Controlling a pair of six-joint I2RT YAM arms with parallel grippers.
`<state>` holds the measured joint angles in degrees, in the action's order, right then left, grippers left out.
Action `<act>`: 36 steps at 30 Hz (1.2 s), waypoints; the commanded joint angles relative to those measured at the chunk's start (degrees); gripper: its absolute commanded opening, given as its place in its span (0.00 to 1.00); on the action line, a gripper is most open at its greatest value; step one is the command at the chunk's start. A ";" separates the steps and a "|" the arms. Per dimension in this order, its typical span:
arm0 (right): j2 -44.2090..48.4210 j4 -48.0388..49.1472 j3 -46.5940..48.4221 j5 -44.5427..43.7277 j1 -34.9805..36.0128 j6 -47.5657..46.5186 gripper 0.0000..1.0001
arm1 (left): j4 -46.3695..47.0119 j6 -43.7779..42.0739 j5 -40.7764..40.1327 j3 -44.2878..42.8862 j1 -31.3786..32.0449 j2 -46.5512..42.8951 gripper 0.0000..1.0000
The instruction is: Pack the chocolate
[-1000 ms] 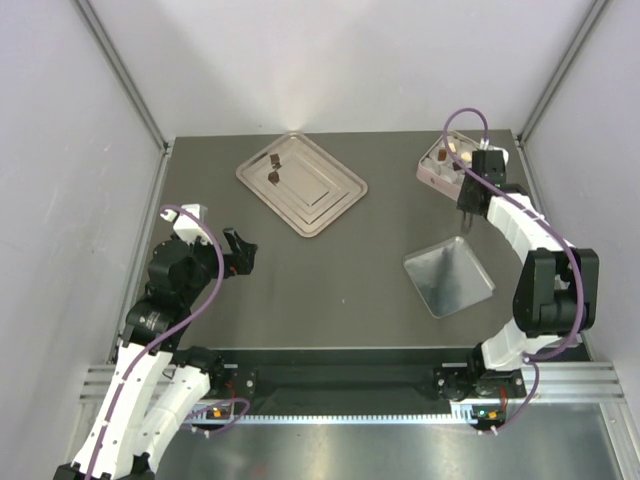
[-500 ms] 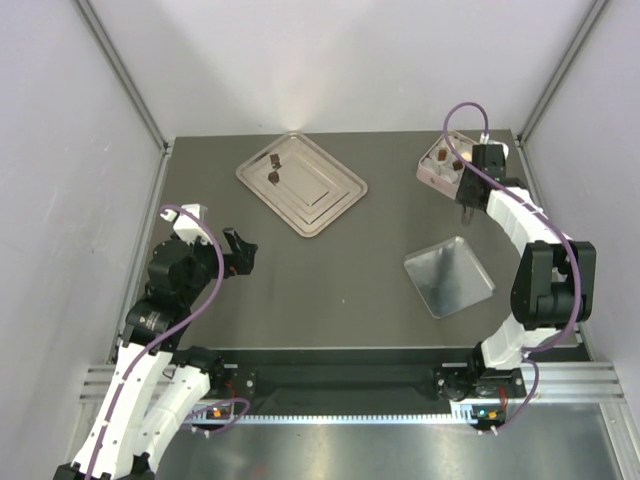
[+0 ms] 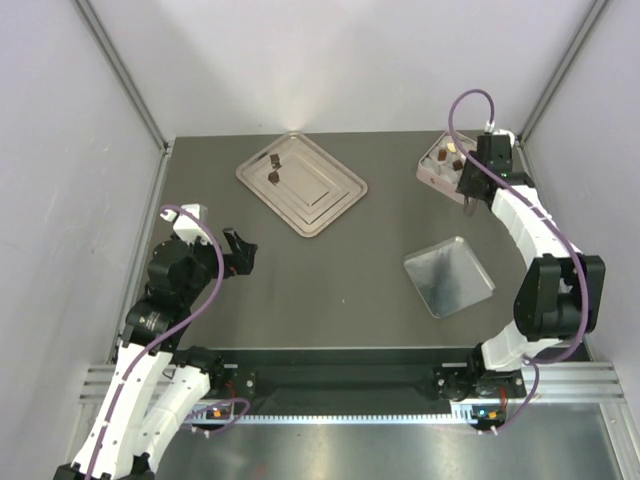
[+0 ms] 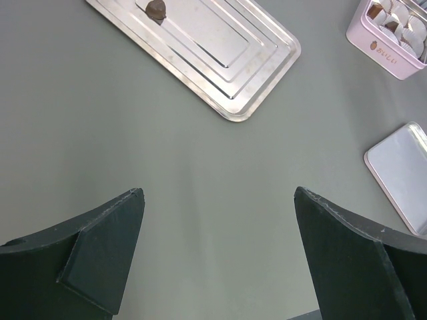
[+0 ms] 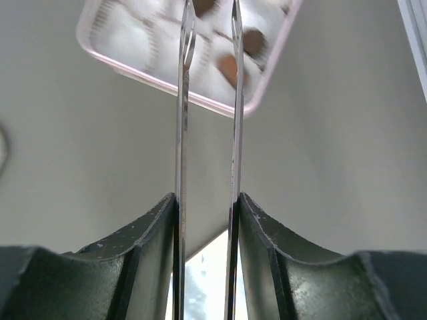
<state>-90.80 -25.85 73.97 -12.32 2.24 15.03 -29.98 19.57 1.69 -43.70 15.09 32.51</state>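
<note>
Two dark chocolate pieces [image 3: 273, 177] lie on the far end of the silver tray [image 3: 320, 205]; one shows in the left wrist view [image 4: 156, 8]. The pink box [image 3: 436, 172] at the back right holds white cups and several brown pieces [image 5: 253, 40]. My right gripper [image 3: 469, 188] is over the box's near edge, shut on thin metal tweezers [image 5: 182, 120] whose blades stand apart and reach over the box [image 5: 133, 63]. A brown piece sits at their tips; I cannot tell if it is held. My left gripper [image 3: 240, 250] is open and empty over bare table [image 4: 219, 193].
A square silver lid [image 3: 448, 275] lies on the table near the right arm, and it shows in the left wrist view [image 4: 400, 167]. Grey walls with metal posts close in the table on the left, right and back. The pink box shows at the top right of the left wrist view [image 4: 380, 47].
My right gripper has risen a little above the pink box, with hardly any sideways movement. The left arm and the tray's pieces have not moved.
</note>
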 commanded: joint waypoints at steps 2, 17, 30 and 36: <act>3.62 2.03 5.39 0.80 6.78 0.35 0.40 | 3.52 -0.06 0.15 0.11 -0.15 -0.52 0.99; -21.77 13.36 25.42 0.97 34.40 3.15 0.39 | 3.26 0.03 -2.91 -0.07 -0.15 -1.75 0.99; -37.95 18.20 37.99 4.76 42.76 3.87 0.41 | 3.87 0.12 -5.30 0.28 -0.24 -4.48 0.99; -41.38 19.17 39.66 2.82 44.16 4.13 0.45 | 3.79 0.20 -5.03 0.20 -0.24 -4.21 0.99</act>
<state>-130.98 -11.25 109.65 -7.77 45.80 19.53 -29.89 19.62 -2.66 -43.70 15.09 28.38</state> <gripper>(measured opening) 0.444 0.991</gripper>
